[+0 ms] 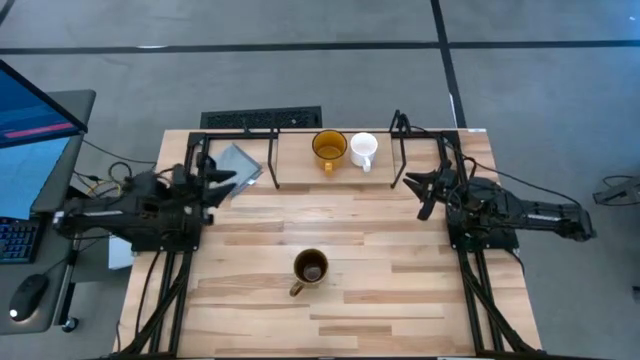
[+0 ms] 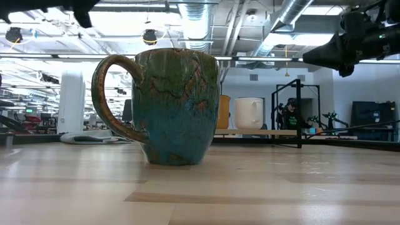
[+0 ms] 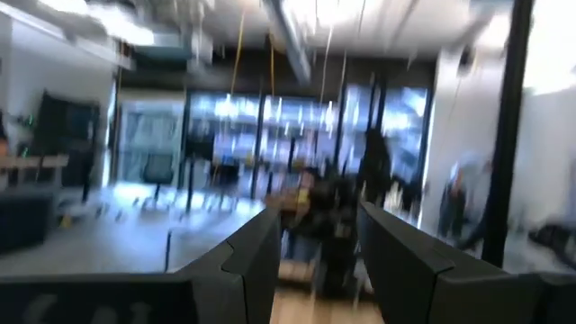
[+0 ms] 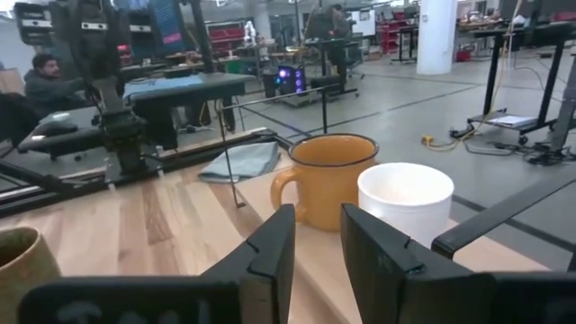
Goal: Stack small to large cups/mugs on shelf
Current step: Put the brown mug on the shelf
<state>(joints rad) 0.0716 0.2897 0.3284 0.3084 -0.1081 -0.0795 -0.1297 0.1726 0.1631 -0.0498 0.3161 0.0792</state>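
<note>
Tools left [image 1: 222, 180] and right [image 1: 418, 186] hover released; brown mug [image 1: 310, 268] stands mid-table.

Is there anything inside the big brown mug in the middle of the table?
From above, the brown mug looks dark inside, with a small shiny spot, maybe glaze or a bit of liquid; I cannot tell which. From table height its wall hides the inside completely.

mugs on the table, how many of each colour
yellow-orange mug: 1
white mug: 1
dark brown mug, glazed blue-green on the outside in the low view: 1
total: 3 mugs
</note>
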